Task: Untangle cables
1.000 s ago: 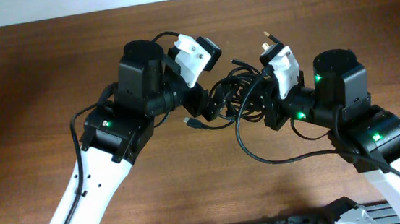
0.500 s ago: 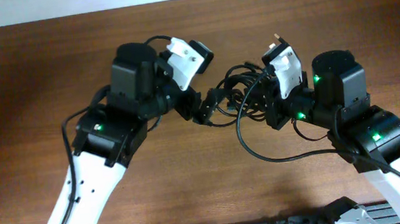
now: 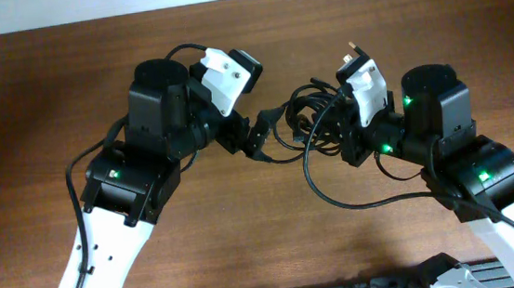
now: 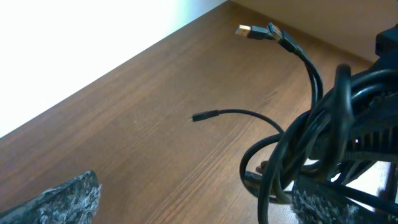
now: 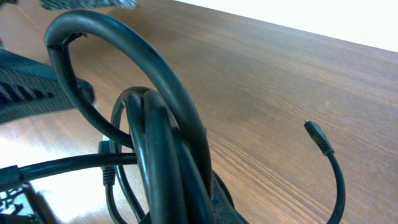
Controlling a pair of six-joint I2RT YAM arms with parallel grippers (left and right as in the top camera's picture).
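Overhead, left gripper (image 3: 254,135) spread wide over the wooden table (image 3: 38,89) and clasping nothing, its tips just beside the tangled cables (image 3: 303,112) bunched toward the middle of the far edge, right gripper (image 3: 336,135) clamped tight on that bundle, one loop trailing toward the near edge

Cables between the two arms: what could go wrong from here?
1. The open left end effector has the cables bunched against one finger; closing could clamp several strands and tighten the knot.
2. The right end effector looks shut on the same tangle, so pulling apart may cinch it rather than free a strand.
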